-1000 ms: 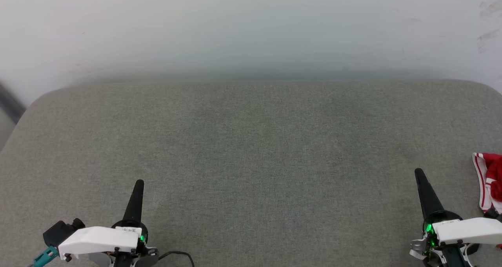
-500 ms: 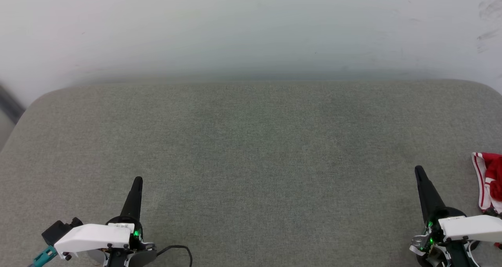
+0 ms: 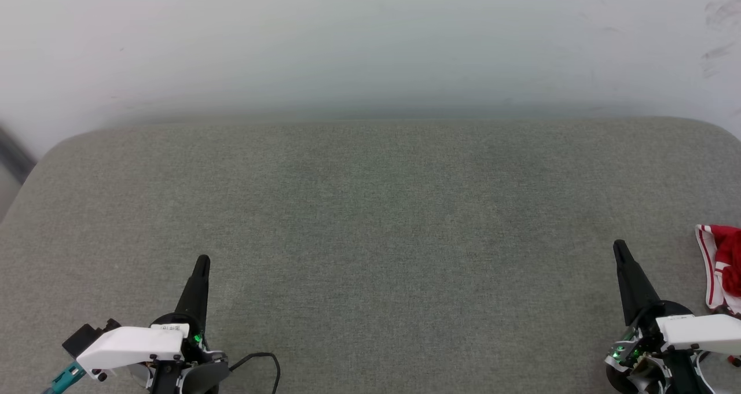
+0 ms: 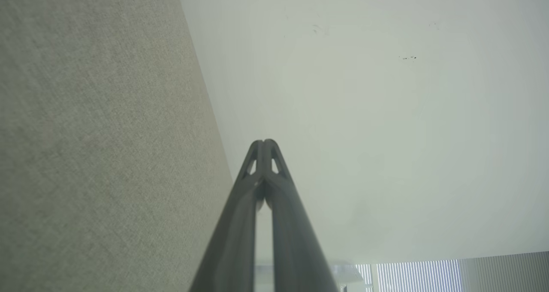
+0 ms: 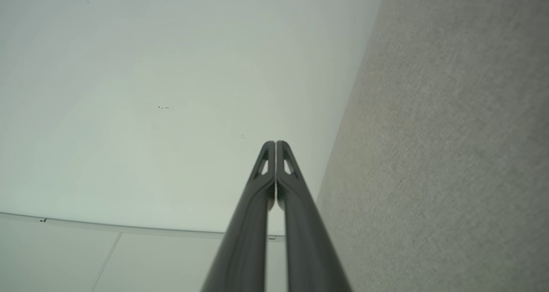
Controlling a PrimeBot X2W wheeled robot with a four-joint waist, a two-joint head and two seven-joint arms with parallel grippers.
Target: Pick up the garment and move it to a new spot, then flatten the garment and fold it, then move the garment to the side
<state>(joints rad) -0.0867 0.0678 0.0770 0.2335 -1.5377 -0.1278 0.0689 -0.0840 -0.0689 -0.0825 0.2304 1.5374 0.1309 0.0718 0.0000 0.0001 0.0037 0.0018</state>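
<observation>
The garment (image 3: 722,267), red with white-and-red striped trim, lies bunched at the far right edge of the grey padded surface (image 3: 370,209), cut off by the frame. My right gripper (image 3: 619,247) is shut and empty, just left of the garment and apart from it. My left gripper (image 3: 202,261) is shut and empty at the lower left. In the left wrist view, the left gripper (image 4: 263,142) has its tips pressed together. The right gripper (image 5: 275,143) in the right wrist view is likewise shut with nothing between its fingers.
A pale wall (image 3: 370,41) rises behind the padded surface. The surface's rounded far corners show at the left and right. A dark cable (image 3: 260,362) loops beside the left wrist.
Both grippers have slid slightly up the head view, staying shut. The garment has not moved.
</observation>
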